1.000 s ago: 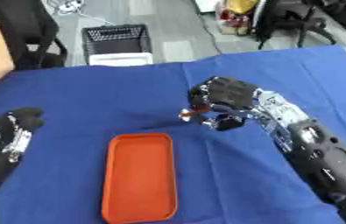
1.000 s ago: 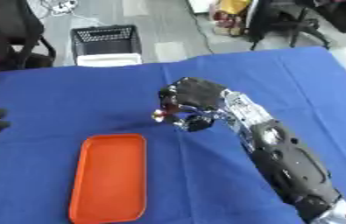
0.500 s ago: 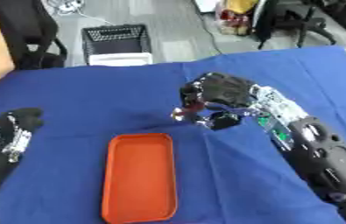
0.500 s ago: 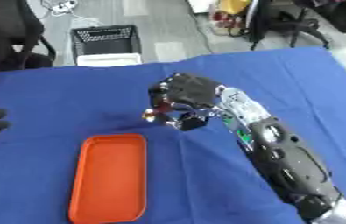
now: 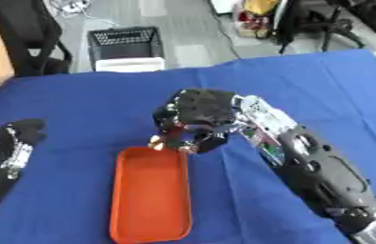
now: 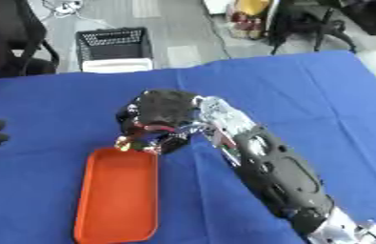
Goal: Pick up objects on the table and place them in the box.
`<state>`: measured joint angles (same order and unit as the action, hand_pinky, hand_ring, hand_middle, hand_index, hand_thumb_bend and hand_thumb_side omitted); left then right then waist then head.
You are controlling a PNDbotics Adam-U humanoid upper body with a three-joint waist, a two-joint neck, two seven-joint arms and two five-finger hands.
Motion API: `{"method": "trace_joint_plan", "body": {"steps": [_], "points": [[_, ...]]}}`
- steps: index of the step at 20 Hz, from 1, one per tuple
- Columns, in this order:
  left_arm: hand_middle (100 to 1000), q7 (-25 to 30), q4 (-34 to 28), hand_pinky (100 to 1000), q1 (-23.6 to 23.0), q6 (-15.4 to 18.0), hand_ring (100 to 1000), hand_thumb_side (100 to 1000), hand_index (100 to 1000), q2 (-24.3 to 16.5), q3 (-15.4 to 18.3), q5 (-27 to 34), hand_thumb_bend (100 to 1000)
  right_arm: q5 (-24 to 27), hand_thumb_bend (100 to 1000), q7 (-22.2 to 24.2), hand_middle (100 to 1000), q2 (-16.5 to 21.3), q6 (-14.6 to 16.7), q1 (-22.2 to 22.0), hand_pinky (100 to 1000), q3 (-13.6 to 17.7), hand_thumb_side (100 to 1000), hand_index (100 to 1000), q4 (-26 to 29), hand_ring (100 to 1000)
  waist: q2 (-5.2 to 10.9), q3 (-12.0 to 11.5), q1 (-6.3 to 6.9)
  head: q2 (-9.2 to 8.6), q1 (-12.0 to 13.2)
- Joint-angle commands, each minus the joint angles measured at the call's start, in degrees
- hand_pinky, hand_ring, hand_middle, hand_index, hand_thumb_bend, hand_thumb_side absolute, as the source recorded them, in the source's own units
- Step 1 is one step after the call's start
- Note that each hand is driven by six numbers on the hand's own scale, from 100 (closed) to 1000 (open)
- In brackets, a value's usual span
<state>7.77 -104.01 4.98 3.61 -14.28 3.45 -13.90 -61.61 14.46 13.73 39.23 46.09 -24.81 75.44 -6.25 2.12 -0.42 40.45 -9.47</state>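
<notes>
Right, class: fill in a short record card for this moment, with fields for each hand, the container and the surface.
right hand: fingers curled round a small object, at the tray's far end
small object: reddish, unidentifiable
left hand: idle at the table's left edge
orange tray: empty
surface: blue cloth

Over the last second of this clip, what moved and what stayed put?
The right hand, fingers curled round a small red and yellowish object, carried it leftward and toward the robot, from open blue tablecloth to the far end of the orange rectangular plastic tray. It has not let go. The tray kept its place on the cloth, and the left hand stayed idle at the left edge.
</notes>
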Motion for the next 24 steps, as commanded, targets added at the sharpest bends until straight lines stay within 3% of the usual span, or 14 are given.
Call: {"method": "trace_joint_plan", "body": {"steps": [1,4,9,24], "points": [[836,0.19,-0.63,836,0.87,0.05,761,854,796,-0.09,-0.23,-0.03,292,-0.54,100,0.76,602,-0.74,0.93,1.38,496,-0.27,314,657,-0.44,591,0.71,-0.08,0.22,-0.5,-0.97],[836,0.16,-0.6,837,0.83,0.04,761,856,796,-0.1,-0.17,-0.03,294,-1.11,100,3.03,731,-0.58,1.3,0.96,537,-0.15,544,794,-1.84,685,0.72,-0.07,0.16,-0.57,-0.85],[836,0.12,-0.58,836,0.85,0.02,762,859,797,-0.05,-0.14,-0.03,300,-1.28,100,6.23,773,-0.15,1.36,0.39,565,0.26,709,824,-3.35,726,0.75,0.0,0.16,-0.62,-0.78],[837,0.05,-0.54,836,0.87,-0.04,762,866,798,-0.06,-0.1,-0.02,301,0.14,100,8.19,770,0.55,0.64,-0.31,569,0.72,713,827,-2.87,724,0.78,0.06,0.19,-0.55,-0.63]]}}
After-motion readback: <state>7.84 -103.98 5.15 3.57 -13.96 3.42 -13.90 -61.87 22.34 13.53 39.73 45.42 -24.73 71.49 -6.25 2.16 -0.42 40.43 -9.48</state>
